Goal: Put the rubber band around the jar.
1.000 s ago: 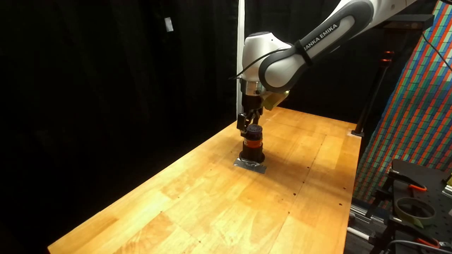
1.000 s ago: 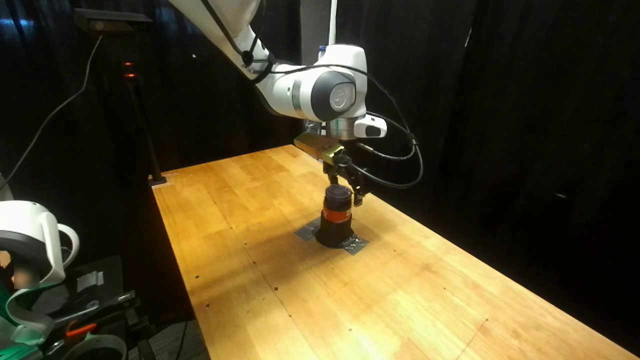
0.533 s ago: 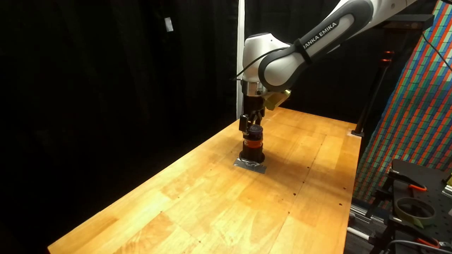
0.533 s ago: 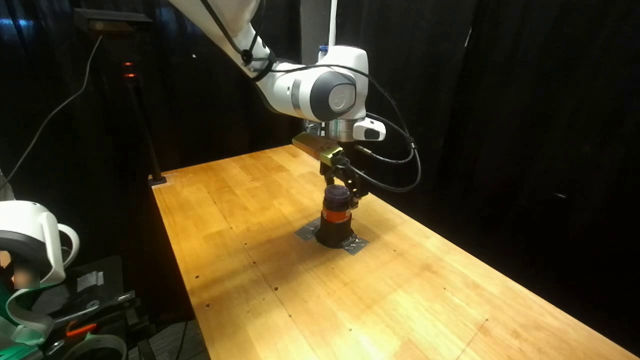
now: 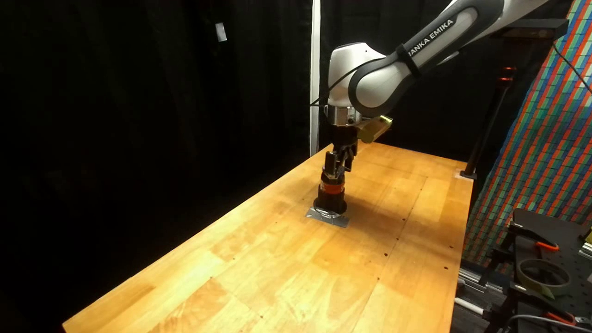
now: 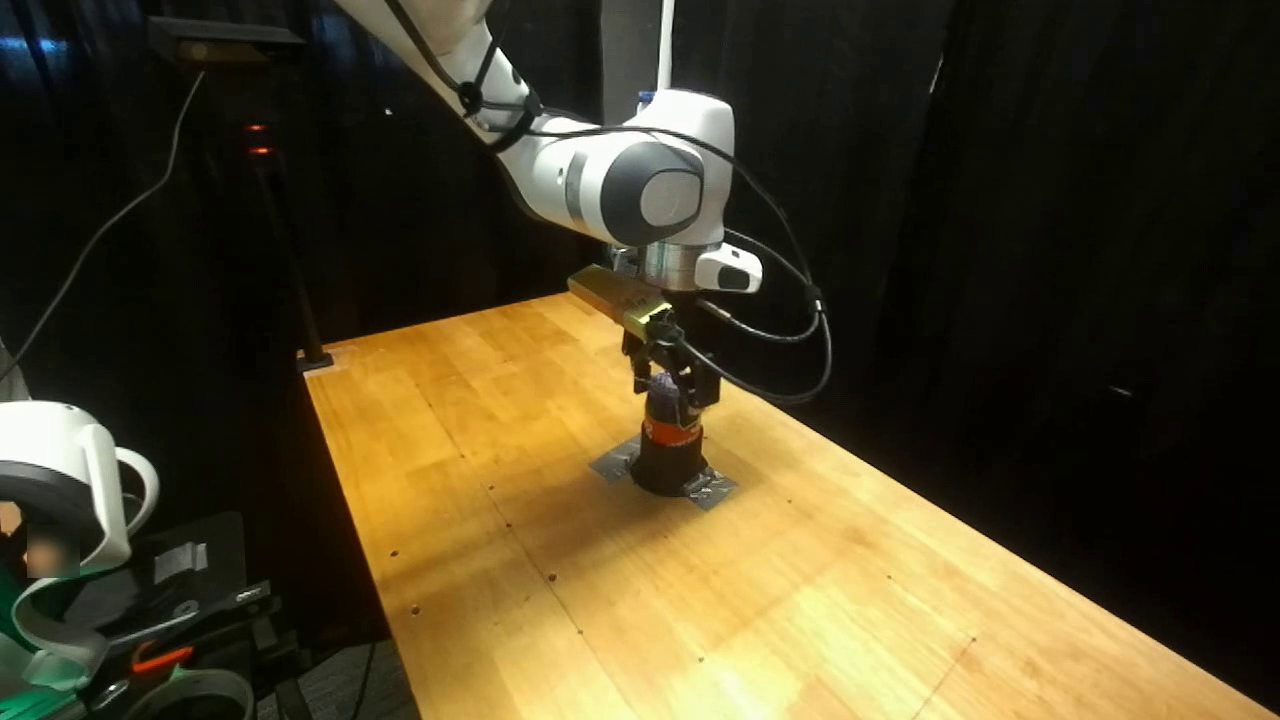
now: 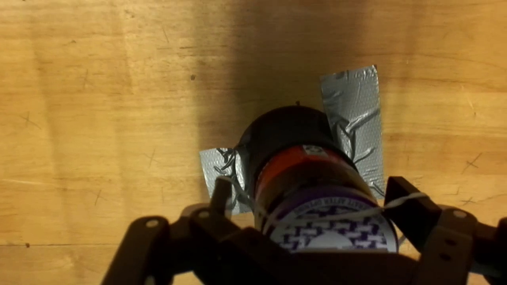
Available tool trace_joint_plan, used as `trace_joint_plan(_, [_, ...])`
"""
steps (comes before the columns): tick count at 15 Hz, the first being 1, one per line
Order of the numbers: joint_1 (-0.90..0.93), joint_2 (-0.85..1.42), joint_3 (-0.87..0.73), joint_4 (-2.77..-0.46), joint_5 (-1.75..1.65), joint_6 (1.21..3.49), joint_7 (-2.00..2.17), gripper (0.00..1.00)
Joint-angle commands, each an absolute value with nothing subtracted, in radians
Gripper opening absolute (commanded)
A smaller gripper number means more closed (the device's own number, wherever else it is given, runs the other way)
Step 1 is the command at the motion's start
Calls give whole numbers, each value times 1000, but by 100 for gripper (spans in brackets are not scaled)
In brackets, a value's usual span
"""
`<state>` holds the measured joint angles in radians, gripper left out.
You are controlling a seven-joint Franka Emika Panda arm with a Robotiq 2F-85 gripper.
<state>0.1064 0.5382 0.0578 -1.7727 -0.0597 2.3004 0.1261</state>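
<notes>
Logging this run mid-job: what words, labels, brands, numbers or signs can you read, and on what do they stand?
"RANKA EMIKA" on the arm; a black strap sits just before the R.
"AFTER OPENING", faint and upside down in the wrist view, on the patterned lid; letters before it are unclear.
Orange label on the jar: too small and blurred.
Table: thin cross marks.
No readable numbers.

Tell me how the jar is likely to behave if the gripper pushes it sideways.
The jar will probably resist sliding, since grey tape runs from its black base onto the table. Tipping seems unlikely too, as that base flares out at the bottom. A push might glance off its curved side, though.
</notes>
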Motion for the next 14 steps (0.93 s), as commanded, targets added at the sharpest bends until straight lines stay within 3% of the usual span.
trace_joint_plan(1, [85, 473, 77, -1871, -3, 2293, 68, 100])
trace_joint_plan(5, [90, 435, 64, -1951, 6, 2336, 87, 100])
trace_joint_plan(6, [95, 420, 59, -1980, 3, 2368, 104, 75])
trace_joint_plan(7, [97, 409, 54, -2005, -1, 2405, 116, 75])
trace_joint_plan(14, [137, 286, 12, -2287, -41, 2854, 244, 20])
